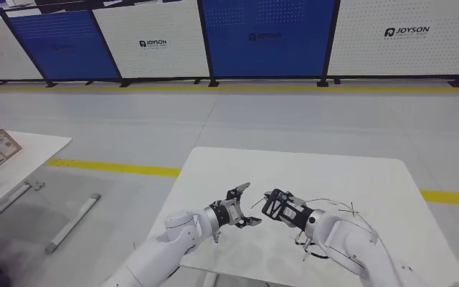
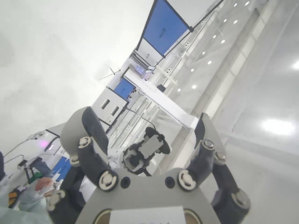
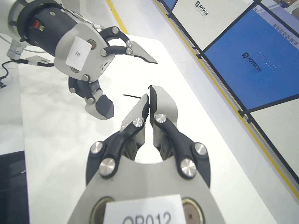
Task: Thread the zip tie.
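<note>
1. The white rectangular table point(image 1: 358, 179) is lying beneath both grippers.
2. The left gripper point(image 1: 252, 204) is hovering above the table with its two fingers spread wide and holding nothing. It is facing the right gripper, near it but apart.
3. The right gripper point(image 3: 149, 94) is pressing its fingers together, pinching a thin black plastic zip tie point(image 3: 132, 96) at the tips.
4. A few thin dark loose strands point(image 1: 341, 208) are lying on the table behind the right gripper, alongside its forearm. What they are cannot be told.
5. A short length of the zip tie is projecting sideways from the right gripper's fingertips toward the open left gripper point(image 3: 132, 87), without touching it. A small end is poking out past the tips.
</note>
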`<state>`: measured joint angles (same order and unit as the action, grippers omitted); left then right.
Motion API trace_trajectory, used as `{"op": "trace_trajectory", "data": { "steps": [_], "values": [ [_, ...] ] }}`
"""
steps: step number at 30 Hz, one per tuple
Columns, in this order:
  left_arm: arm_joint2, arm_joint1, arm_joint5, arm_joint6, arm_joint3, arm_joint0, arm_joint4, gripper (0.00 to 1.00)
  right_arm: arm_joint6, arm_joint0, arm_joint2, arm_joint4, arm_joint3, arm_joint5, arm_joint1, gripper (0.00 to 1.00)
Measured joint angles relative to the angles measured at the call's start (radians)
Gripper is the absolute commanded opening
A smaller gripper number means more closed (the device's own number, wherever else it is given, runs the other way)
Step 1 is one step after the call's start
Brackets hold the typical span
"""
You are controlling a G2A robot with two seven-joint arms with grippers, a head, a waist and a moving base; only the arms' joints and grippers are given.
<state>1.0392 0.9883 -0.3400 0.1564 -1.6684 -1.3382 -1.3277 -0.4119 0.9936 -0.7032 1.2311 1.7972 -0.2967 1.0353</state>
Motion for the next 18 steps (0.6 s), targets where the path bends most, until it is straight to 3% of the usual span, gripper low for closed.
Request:
{"op": "trace_trajectory", "data": {
  "steps": [10,11,13,15,16,17,18],
  "values": [
    [0.001,0.007,0.017,0.015,-0.006,-0.010,-0.024,1.00,0.000,0.000,0.000,-0.001,0.000,0.000,0.000,0.00],
    [0.004,0.008,0.017,0.018,-0.007,-0.011,-0.035,0.96,0.000,0.000,0.000,-0.001,0.000,0.000,0.000,0.00],
    [0.010,0.008,0.010,0.019,-0.011,-0.014,-0.043,0.44,0.000,0.000,0.000,-0.001,0.000,0.000,0.000,0.00],
    [0.013,0.008,0.001,0.019,-0.017,-0.019,-0.042,0.25,0.000,0.000,0.000,-0.001,0.000,0.000,0.000,0.00],
    [0.014,0.007,-0.001,0.020,-0.022,-0.023,-0.040,0.07,0.000,0.000,0.000,-0.001,0.000,0.000,0.000,0.00],
    [0.015,0.006,-0.001,0.020,-0.025,-0.027,-0.038,0.00,0.000,0.000,0.000,-0.001,0.000,0.000,0.000,0.00],
    [0.016,0.006,0.000,0.021,-0.027,-0.029,-0.037,0.00,0.000,0.000,0.000,-0.001,0.000,0.000,0.000,0.00]
  ]
}}
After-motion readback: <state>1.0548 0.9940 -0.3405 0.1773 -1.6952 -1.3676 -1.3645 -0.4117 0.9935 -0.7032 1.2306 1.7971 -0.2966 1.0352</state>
